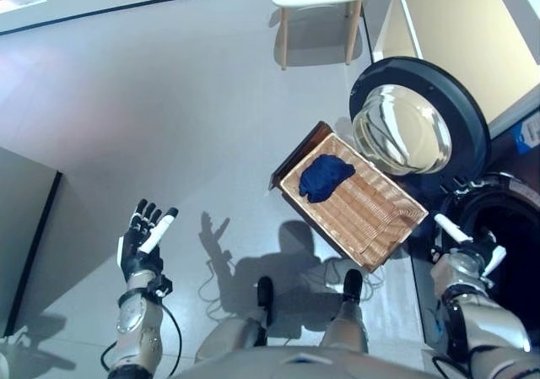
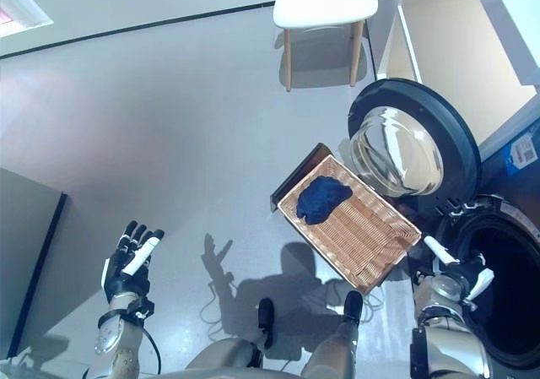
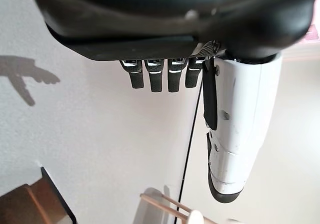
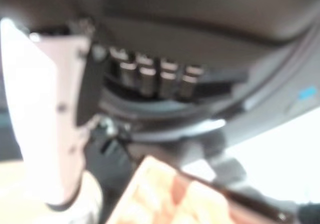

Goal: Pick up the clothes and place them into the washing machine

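Observation:
A dark blue garment (image 1: 325,177) lies bunched at the far end of the shallow wicker basket (image 1: 371,219), which rests on a low dark brown box (image 1: 297,153) beside the washing machine. The machine's round door (image 1: 419,126) stands open, and its dark drum opening (image 2: 506,286) is to the right of the basket. My left hand (image 1: 143,242) is open and empty, held up over the floor far to the left of the basket. My right hand (image 1: 466,250) is open and empty by the drum opening, just right of the basket's near end.
A white chair (image 1: 322,8) with wooden legs stands beyond and to the left of the machine door. A dark panel (image 1: 25,244) stands at the left edge. Grey floor (image 1: 169,126) spreads between my left hand and the basket.

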Robot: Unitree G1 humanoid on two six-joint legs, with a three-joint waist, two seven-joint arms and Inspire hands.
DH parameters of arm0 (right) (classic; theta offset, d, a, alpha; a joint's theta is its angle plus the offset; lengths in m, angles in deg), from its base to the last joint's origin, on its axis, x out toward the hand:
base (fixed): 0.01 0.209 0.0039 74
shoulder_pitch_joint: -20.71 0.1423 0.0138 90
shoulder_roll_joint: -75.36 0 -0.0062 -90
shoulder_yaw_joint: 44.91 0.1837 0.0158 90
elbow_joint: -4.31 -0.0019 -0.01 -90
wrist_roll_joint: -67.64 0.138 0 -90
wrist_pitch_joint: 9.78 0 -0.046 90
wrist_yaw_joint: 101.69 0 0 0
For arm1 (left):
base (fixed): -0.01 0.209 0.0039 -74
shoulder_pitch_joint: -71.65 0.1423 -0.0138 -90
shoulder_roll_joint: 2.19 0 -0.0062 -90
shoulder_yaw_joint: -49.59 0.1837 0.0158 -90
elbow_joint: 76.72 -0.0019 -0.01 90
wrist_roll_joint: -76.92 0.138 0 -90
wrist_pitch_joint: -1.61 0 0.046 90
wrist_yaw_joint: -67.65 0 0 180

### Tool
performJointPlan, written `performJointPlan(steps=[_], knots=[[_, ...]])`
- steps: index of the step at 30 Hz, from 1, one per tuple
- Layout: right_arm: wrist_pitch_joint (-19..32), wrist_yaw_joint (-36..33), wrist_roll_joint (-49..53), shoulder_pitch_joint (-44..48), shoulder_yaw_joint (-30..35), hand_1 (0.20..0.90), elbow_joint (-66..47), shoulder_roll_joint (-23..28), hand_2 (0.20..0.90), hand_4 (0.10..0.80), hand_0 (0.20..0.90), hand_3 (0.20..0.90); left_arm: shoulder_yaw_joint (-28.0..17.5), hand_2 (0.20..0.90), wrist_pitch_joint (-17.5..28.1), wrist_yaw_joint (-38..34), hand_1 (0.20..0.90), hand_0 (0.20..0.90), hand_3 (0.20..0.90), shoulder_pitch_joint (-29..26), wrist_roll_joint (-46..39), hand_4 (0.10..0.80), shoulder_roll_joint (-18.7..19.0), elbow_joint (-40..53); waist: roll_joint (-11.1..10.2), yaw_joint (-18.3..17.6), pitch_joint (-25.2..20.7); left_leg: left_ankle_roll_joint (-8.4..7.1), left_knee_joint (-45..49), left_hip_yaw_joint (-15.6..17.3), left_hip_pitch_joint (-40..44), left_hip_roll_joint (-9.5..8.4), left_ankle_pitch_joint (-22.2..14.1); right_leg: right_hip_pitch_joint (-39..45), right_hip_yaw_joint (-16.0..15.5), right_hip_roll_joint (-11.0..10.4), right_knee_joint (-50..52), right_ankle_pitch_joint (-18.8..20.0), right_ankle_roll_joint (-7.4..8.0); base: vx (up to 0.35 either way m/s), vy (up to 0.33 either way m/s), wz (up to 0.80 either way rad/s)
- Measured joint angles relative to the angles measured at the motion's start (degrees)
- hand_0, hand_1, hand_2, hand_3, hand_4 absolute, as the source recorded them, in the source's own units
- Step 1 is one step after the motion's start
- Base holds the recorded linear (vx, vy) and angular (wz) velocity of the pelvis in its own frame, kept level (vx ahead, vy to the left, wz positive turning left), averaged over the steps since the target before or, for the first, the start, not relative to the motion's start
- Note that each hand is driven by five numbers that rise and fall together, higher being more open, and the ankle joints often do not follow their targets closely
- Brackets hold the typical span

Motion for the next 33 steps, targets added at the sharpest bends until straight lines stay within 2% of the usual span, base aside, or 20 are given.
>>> performJointPlan(steps=[6, 12, 17, 26, 33], knots=[[-0.2, 1.0, -1.3, 0.7, -4.1, 0.900, 0.6, -3.5, 0.900, 0.800, 0.900, 0.900, 0.1, 0.900, 0.0, 0.8, 0.900, 0.900, 0.900, 0.2, 0.0, 0.800, 0.0, 0.3, 0.0, 1.1, 0.1, -0.26, 0.0, -1.0, -1.0, 0.13, 0.1, -0.3, -1.3, 0.0, 0.0, -0.2, -0.21, -0.027, -0.006, 0.11], [-1.3, 0.9, -3.6, 7.0, -7.8, 0.900, 1.3, -6.1, 0.900, 0.800, 0.900, 0.900, 0.2, 0.900, -0.1, 1.2, 0.900, 0.900, 0.900, 0.8, 0.0, 0.800, -0.1, 0.7, 0.8, 3.5, 0.5, -0.65, 0.0, -1.9, -2.4, 0.29, 0.4, -0.9, -2.9, 0.0, 0.0, -0.2, -0.24, -0.006, -0.005, 0.17], [-1.3, 0.8, -4.1, 11.4, -8.4, 0.900, 1.4, -7.0, 0.900, 0.800, 0.900, 0.900, 0.4, 0.900, 0.0, 1.3, 0.900, 0.900, 0.900, 0.7, -0.1, 0.800, 0.0, 2.1, 1.4, 6.3, 1.3, -1.20, 0.1, -4.3, -3.8, 0.93, 1.1, -0.9, -5.2, 0.6, 0.0, -0.5, -0.68, -0.005, -0.019, 0.23], [-2.6, 0.0, -4.5, 17.3, -7.5, 0.900, 6.1, -5.0, 0.900, 0.800, 0.900, 0.900, 1.2, 0.900, 0.0, 1.4, 0.900, 0.900, 0.900, 0.3, -0.1, 0.800, 0.2, 5.0, 1.6, 9.2, 3.9, -2.29, 0.1, -7.6, -6.8, 1.25, 2.0, -1.3, -9.4, 0.7, -0.1, -0.9, -0.97, 0.000, -0.009, 0.20], [-2.9, -2.2, -4.0, 20.2, -5.9, 0.900, 7.4, -2.4, 0.900, 0.800, 0.900, 0.900, 2.0, 0.900, 0.1, 1.3, 0.900, 0.900, 0.900, -0.1, -0.1, 0.800, 0.6, 5.2, 1.7, 10.8, 4.5, -1.76, 0.1, -8.4, -10.0, 1.18, 2.7, -3.9, -10.6, 0.6, -0.1, -0.9, -0.80, 0.005, 0.009, 0.11]])
